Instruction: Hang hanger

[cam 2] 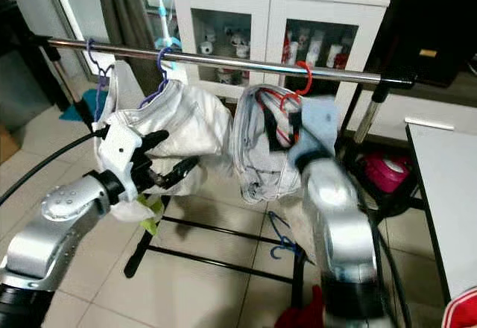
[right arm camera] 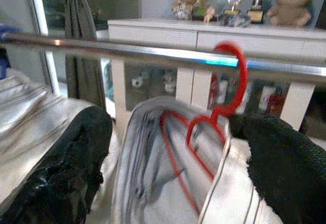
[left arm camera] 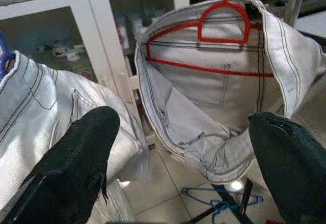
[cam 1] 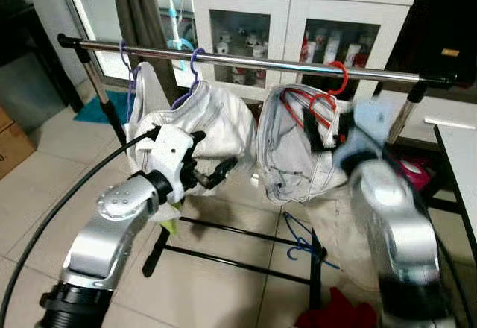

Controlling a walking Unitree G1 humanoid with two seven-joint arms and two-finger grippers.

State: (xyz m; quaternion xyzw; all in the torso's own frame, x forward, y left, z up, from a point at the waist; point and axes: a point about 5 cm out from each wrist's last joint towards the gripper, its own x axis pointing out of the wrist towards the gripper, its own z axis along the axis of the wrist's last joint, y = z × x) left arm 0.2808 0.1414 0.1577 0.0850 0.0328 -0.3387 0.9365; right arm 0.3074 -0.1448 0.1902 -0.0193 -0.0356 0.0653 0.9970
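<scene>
Hanger (cam 1: pixel 322 103), red, hooked over the steel rail (cam 1: pixel 253 62) toward its right end, carrying pale denim shorts (cam 1: pixel 294 156) that hang open below it. Going left to right: purple hanger (cam 1: pixel 128 63) near the rail's left end, next a second purple hanger (cam 1: pixel 193 63) with a white garment (cam 1: pixel 201 123) bunched under it, then the red one. Left end effector (cam 1: pixel 216 171) raised in front of the white garment, fingers (left arm camera: pixel 76 163) spread apart, empty, not touching the cloth as far as can be seen. Right end effector (right arm camera: pixel 173 147) just below the rail, released, black fingers (right arm camera: pixel 285 158) wide on either side of the red hook and the shorts' waistband; contact hard to tell, right arm blurred in head views. Blue hanger (cam 1: pixel 298 240) lies on the tiled floor (cam 1: pixel 223 283) under the rack. White cabinet (cam 1: pixel 298 15) with glass doors behind the rail.
</scene>
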